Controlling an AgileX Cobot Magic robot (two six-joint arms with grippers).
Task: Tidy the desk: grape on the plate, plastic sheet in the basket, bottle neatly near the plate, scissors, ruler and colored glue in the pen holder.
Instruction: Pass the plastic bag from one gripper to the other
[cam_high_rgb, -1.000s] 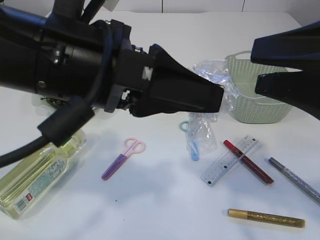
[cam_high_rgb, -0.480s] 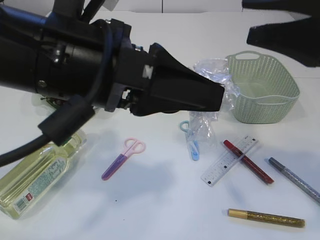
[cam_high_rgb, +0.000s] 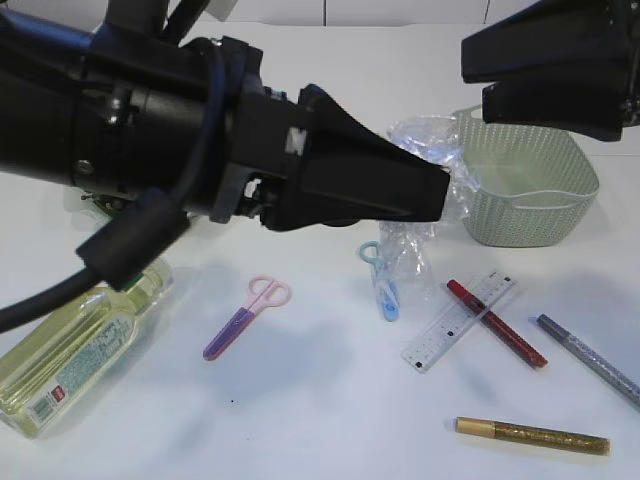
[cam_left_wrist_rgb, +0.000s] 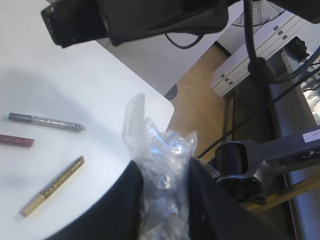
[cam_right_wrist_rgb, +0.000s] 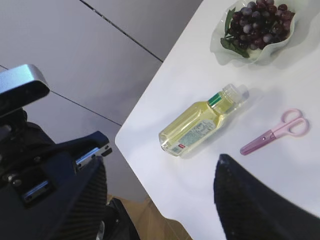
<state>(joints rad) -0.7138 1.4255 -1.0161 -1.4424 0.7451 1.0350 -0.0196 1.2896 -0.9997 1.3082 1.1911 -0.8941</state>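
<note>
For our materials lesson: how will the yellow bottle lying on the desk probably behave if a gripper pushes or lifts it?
The bottle lies on its side, so a push might roll it. It looks nearly full of yellow liquid, so probably heavy for its size. Its smooth clear plastic may be slippery.

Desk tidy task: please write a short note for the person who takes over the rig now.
Left gripper: shut on the plastic sheet, beside the basket.
Right gripper: open, empty, raised.
Done: grape on plate.
Left: sheet into basket; bottle lies on its side; pink scissors, blue scissors, ruler and glue pens on the desk. Pen holder mostly hidden behind the left gripper.
</note>
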